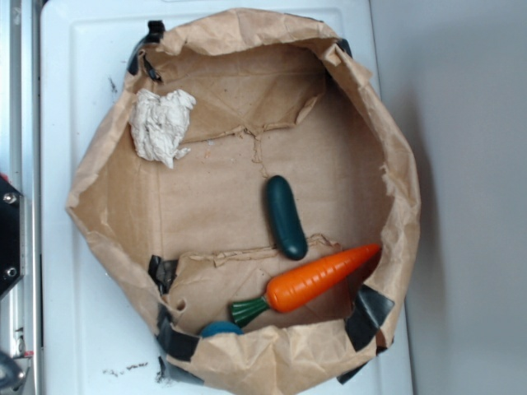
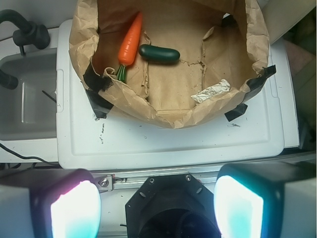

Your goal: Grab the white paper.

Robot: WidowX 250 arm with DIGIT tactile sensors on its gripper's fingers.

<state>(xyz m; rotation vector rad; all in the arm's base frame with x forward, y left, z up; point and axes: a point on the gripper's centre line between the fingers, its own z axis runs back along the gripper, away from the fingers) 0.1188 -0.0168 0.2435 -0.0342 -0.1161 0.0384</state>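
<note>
The white paper (image 1: 161,124) is a crumpled off-white wad lying inside the brown paper bag (image 1: 123,206), against its upper left wall. In the wrist view the white paper (image 2: 212,91) peeks over the bag's near rim at the right. My gripper (image 2: 156,203) is open, its two pads wide apart with nothing between them. It hovers high above the robot base, well short of the bag. The gripper does not show in the exterior view.
An orange carrot (image 1: 319,278) and a dark green cucumber (image 1: 285,216) lie in the bag, with a blue object (image 1: 220,328) half hidden at its lower rim. The bag sits on a white tray (image 1: 82,329). A grey sink (image 2: 27,96) lies left.
</note>
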